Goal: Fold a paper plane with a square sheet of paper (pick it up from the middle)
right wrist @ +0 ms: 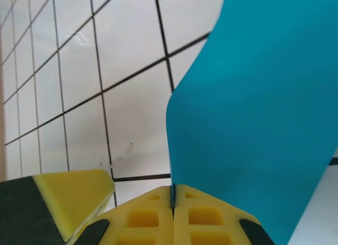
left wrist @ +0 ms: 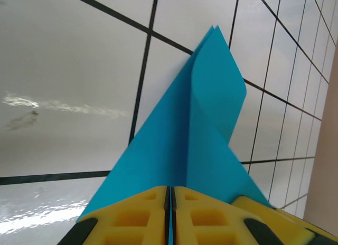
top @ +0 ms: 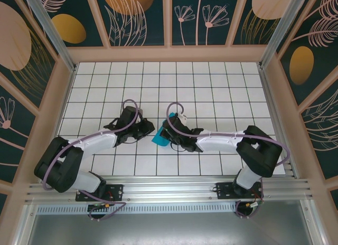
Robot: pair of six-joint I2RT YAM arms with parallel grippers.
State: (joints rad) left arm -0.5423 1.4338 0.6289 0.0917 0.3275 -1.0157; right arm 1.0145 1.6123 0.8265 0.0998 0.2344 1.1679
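Note:
The teal-blue sheet of paper (top: pixel 160 135), folded and creased, hangs between the two grippers near the middle of the tiled table (top: pixel 211 86). My left gripper (top: pixel 148 130) is slightly open around it. In the left wrist view the paper (left wrist: pixel 195 134) rises from the yellow fingertips (left wrist: pixel 137 213) as a pointed, folded shape with a centre crease. My right gripper (top: pixel 168 135) is shut on the paper's other side. In the right wrist view a curved teal flap (right wrist: pixel 253 113) stands up from the closed yellow pads (right wrist: pixel 142 216). The left gripper's yellow finger (right wrist: pixel 68 203) shows at lower left there.
White tiles with black grid lines spread all around the grippers. Wooden walls (top: pixel 169 54) border the table at the back and sides. An aluminium rail (top: pixel 169 189) with the two arm bases runs along the near edge.

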